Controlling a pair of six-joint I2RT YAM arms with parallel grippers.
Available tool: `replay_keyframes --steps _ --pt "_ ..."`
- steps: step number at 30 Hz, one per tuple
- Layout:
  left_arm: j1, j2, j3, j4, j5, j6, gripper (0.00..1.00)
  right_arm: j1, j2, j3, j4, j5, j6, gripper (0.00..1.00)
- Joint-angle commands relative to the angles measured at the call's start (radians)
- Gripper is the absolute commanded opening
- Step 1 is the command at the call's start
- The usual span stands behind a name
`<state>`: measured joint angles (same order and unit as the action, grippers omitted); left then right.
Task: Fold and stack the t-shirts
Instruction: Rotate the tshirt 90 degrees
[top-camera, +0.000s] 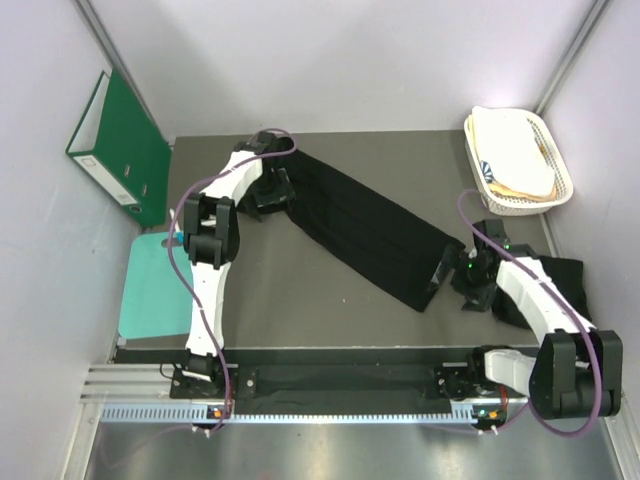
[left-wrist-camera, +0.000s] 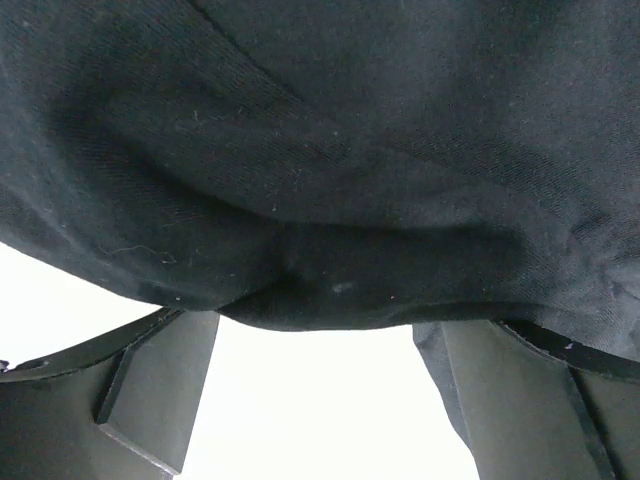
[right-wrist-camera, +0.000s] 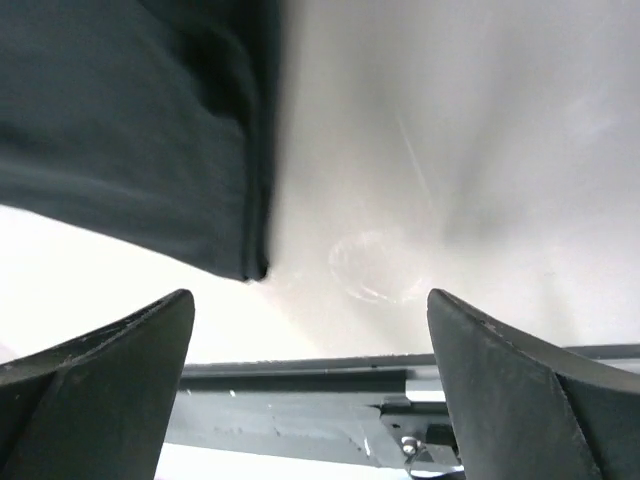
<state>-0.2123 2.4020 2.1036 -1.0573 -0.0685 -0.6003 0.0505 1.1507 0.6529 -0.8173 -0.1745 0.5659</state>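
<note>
A black t-shirt (top-camera: 365, 228), folded into a long strip, lies diagonally across the table from the far left to the near right. My left gripper (top-camera: 272, 196) is at its far-left end. In the left wrist view it (left-wrist-camera: 320, 335) is open, and the black cloth (left-wrist-camera: 330, 150) bulges just past the fingertips. My right gripper (top-camera: 452, 272) is at the strip's near-right end. In the right wrist view it (right-wrist-camera: 310, 300) is open and empty, with the strip's corner (right-wrist-camera: 150, 140) ahead to the left. A second black t-shirt (top-camera: 568, 282) lies bunched under my right arm.
A white plastic basket (top-camera: 560, 185) holding cream-white cloth stands at the far right corner. A green binder (top-camera: 120, 145) leans against the left wall, and a teal mat (top-camera: 152, 290) lies at the left table edge. A metal rail (top-camera: 330, 385) runs along the near edge.
</note>
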Motion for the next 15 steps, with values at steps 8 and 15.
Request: replay_keyframes --steps 8,15 --pt "0.013 -0.135 -0.304 0.164 0.003 0.014 0.95 0.002 0.225 0.372 0.133 0.259 -0.136 1.00" --pt "0.031 -0.239 -0.445 0.131 -0.059 0.005 0.95 0.002 0.498 0.438 0.302 0.274 -0.170 1.00"
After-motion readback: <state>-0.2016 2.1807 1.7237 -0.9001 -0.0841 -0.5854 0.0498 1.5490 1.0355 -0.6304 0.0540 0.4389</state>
